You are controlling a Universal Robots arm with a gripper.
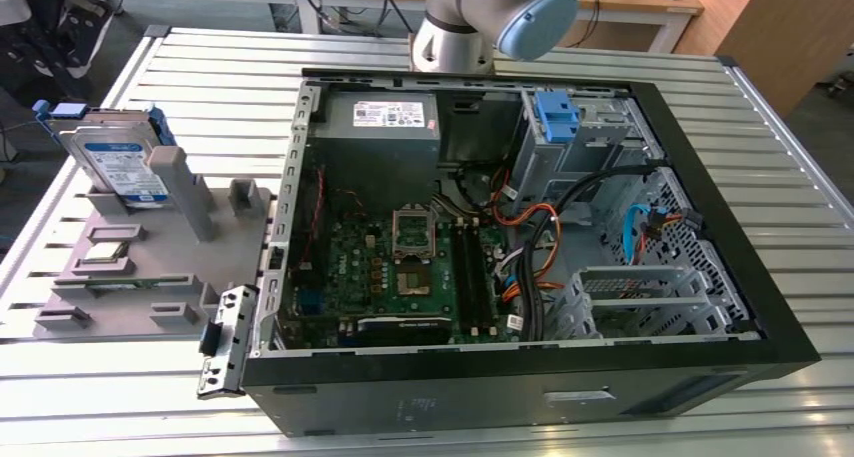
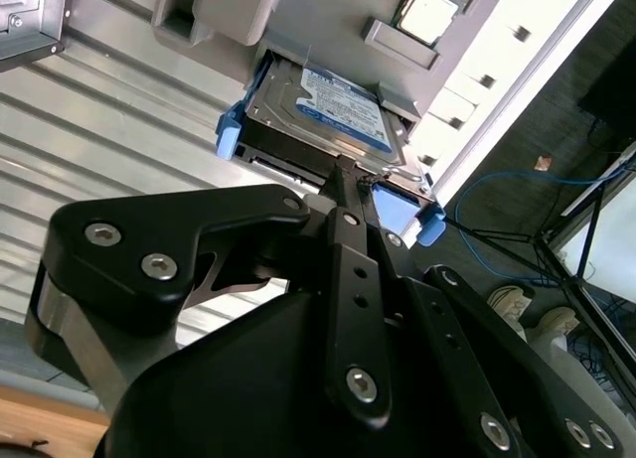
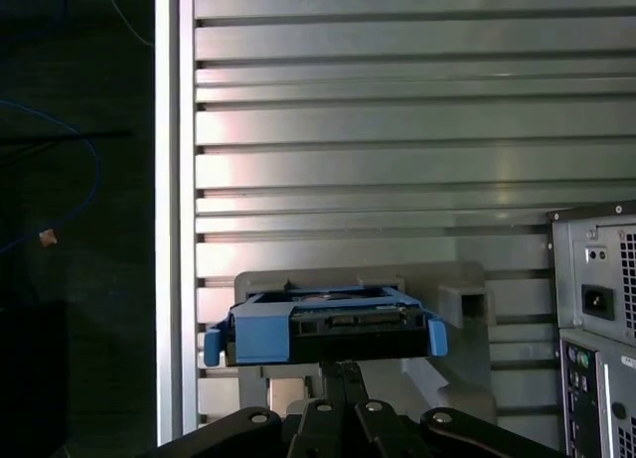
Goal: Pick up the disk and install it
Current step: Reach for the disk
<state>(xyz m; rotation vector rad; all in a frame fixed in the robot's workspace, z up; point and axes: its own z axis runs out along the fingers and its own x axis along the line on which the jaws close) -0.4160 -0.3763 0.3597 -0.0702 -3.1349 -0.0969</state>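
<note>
The disk [image 1: 120, 162] is a silver drive with a white-and-blue label in a blue carrier. It stands tilted in a grey fixture [image 1: 160, 267] on the exterior view's left, beside the open computer case [image 1: 747, 307]. In both wrist views the disk [image 2: 328, 110] [image 3: 323, 334] rests in its slot beyond my black gripper [image 2: 343, 167] [image 3: 336, 371]. The gripper's fingers are drawn together with nothing between them. The gripper is apart from the disk, and the tips line up with the carrier's near edge.
The case holds a motherboard [image 1: 400, 267], a grey power-supply box [image 1: 394, 117] and a drive bay with a blue bracket [image 1: 554, 117]. A processor chip [image 1: 107, 252] lies on the fixture. The arm's base [image 1: 467, 27] stands behind the case on the slatted metal table [image 1: 441, 427].
</note>
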